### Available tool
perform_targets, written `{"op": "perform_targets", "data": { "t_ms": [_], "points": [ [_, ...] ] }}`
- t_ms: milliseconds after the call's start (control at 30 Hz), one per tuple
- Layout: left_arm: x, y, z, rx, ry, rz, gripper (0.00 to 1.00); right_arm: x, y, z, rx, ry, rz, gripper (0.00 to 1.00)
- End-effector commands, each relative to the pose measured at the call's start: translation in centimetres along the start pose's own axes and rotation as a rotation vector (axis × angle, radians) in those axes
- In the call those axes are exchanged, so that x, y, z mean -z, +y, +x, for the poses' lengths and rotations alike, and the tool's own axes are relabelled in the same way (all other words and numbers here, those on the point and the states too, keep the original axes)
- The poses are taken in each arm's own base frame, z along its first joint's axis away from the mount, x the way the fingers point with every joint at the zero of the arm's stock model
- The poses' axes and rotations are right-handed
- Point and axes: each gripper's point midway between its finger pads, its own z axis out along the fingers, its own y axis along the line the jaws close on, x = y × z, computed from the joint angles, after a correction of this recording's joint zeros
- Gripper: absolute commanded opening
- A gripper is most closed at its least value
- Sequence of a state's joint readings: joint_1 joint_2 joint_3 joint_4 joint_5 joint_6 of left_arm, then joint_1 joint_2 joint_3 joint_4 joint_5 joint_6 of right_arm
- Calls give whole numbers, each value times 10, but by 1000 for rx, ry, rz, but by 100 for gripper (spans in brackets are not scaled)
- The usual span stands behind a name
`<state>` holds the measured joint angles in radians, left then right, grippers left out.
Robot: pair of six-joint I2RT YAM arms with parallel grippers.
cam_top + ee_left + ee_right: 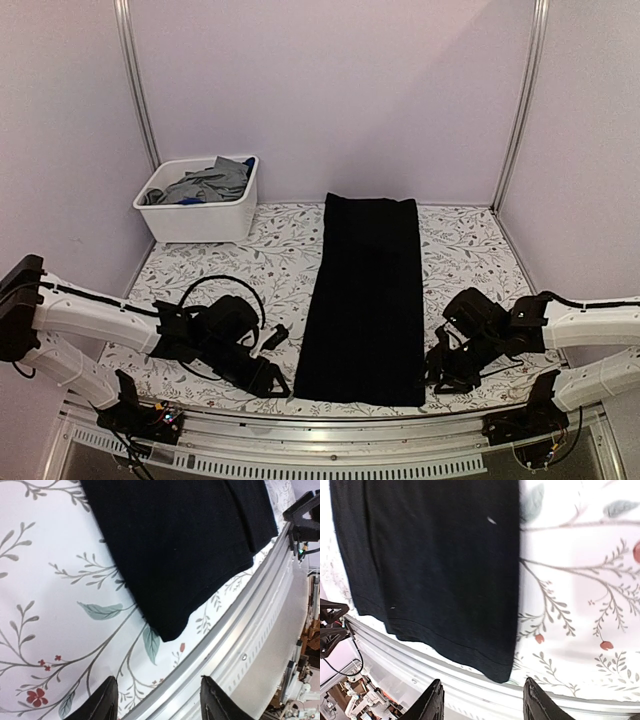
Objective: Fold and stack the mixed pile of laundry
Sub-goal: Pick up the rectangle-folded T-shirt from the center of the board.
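one black garment (365,300), one white bin (200,222), two arms (100,318) (590,322)

T-shirt (365,300) in front of me: plain black, one tiny light fleck. Tablecloth (270,250): white, printed with grey-green leafy sprigs and small red flowers. Bin (200,222): white. In it I note a grey shirt (215,180) and a bright blue garment (188,200). Walls (330,90): pale lilac.

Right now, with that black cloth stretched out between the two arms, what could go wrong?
1. The black T-shirt ends right by the metal rail; a low grab could strike the rail or drag the hem over the edge.
2. The left hand and right hand are both open and off the cloth; uneven pinches might skew the strip.
3. The white bin sits far back, probably a long reach.
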<state>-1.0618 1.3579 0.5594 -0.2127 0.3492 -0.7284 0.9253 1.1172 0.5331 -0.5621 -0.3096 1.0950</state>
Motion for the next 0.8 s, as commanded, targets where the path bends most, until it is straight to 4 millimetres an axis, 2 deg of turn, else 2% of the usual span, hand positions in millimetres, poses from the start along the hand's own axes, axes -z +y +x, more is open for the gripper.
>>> {"op": "perform_targets", "data": {
  "t_ms": [0,133,400,767],
  "points": [
    [-7,-13,-9,20,-10,96,55,-10,-2,10,-40,33,-15,53],
    [-15,-16,-11,21,10,116,54,-27,-14,22,-45,81,3,52],
    [-32,-18,-15,22,32,140,51,-39,-16,36,-90,106,-55,47],
    [-47,-20,-20,17,55,152,40,-42,-30,32,-110,72,4,38]
  ]
}}
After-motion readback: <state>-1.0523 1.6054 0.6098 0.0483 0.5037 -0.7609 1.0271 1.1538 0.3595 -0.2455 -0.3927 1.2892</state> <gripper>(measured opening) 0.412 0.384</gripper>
